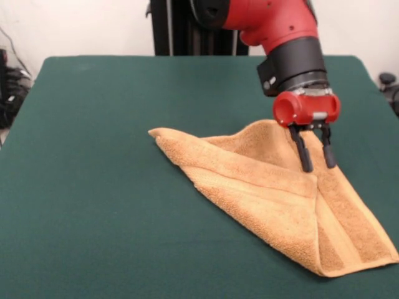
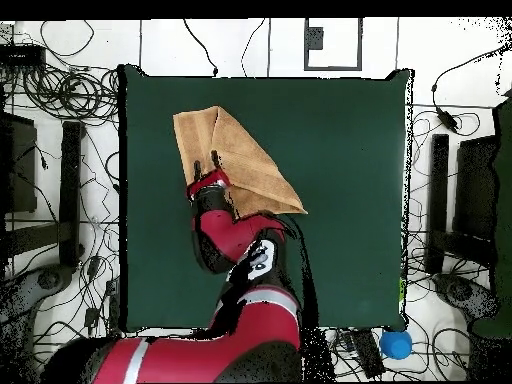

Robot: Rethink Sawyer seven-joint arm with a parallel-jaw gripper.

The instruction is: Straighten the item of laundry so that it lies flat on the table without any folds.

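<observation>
orange-tan terry towel [image 1: 274, 193] lies folded, roughly triangular, at right of frame on green cloth bench [image 1: 93, 187]. gripper [image 1: 315, 161] fingers spread above its fold. bench left half open.

This was a robotics lab. A red and black robot arm [image 2: 235, 245] on a pedestal stood at a large rectangular desk covered in plain dark green cloth [image 2: 340, 200]. Tangled black cables [image 2: 60, 90] sprawled over the pale floor around it, and dark equipment stands [image 2: 70, 170] flanked both sides.
</observation>
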